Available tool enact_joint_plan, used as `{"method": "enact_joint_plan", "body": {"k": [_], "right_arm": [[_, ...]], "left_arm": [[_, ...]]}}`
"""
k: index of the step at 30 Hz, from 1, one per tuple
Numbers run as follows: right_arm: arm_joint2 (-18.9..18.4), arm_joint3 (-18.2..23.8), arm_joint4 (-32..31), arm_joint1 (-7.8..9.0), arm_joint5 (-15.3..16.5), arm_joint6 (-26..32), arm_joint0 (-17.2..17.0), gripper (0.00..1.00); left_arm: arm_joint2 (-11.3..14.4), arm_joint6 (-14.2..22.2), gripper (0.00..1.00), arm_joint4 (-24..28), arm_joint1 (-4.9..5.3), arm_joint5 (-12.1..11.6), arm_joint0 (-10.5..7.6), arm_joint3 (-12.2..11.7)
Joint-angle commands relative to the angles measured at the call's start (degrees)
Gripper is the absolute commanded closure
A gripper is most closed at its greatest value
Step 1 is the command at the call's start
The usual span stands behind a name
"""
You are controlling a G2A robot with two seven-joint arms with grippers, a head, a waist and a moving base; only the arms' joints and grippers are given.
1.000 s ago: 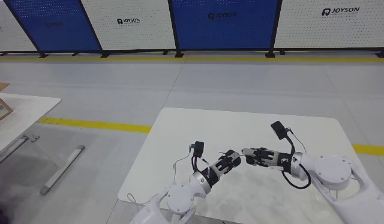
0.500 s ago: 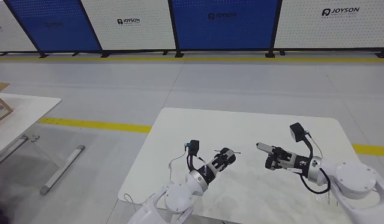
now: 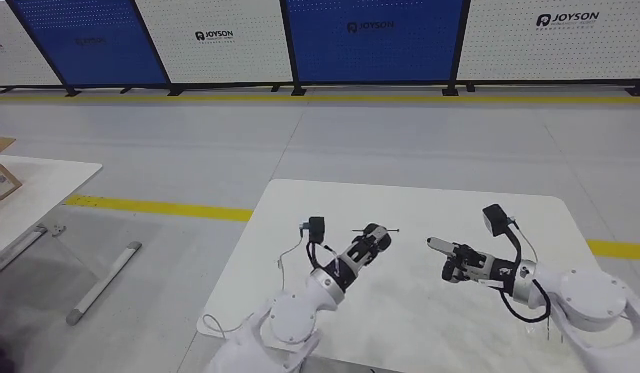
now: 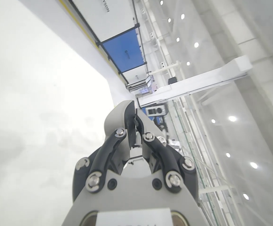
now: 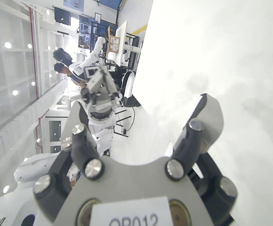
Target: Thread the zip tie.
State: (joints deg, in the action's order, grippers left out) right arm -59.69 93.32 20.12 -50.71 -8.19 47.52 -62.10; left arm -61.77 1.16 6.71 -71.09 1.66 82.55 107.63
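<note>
Zip tie (image 3: 390,231) pinched by left gripper (image 3: 377,235), fingers clenched, over the worktop (image 3: 480,208); right gripper (image 3: 441,258) well apart, fingers released (holding nothing), so threading looks unfinished, loop too thin to judge.

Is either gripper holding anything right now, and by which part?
Left gripper pinches the zip tie between its fingertips, strap sticking out; which end cannot be told. Right gripper holds nothing.

Logos on wall panels (image 3: 567,18); coded label (image 5: 129,212) on right pincer (image 5: 141,101).
</note>
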Motion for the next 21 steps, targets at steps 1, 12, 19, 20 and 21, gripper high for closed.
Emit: {"method": "enact_joint_plan", "body": {"k": [1,12,19,20,21], "right_arm": [[0.00,0.00,0.00,0.00,0.00,0.00,0.00,0.00],[0.00,0.00,0.00,0.00,0.00,0.00,0.00,0.00],[0.00,0.00,0.00,0.00,0.00,0.00,0.00,0.00],[0.00,0.00,0.00,0.00,0.00,0.00,0.00,0.00],[0.00,0.00,0.00,0.00,0.00,0.00,0.00,0.00]], "left_arm": [[-1.68,-0.97,1.00,0.08,0.11,-3.09,0.43,2.58],[-6.24,-1.48,1.00,6.40,0.28,-12.41,3.74,9.13],[-6.37,-1.28,1.00,7.23,0.21,-13.62,3.66,9.78],[-6.73,-1.05,1.00,7.92,0.19,-15.14,3.75,10.31],[-7.11,-0.73,1.00,8.64,0.20,-16.51,4.04,10.59]]}}
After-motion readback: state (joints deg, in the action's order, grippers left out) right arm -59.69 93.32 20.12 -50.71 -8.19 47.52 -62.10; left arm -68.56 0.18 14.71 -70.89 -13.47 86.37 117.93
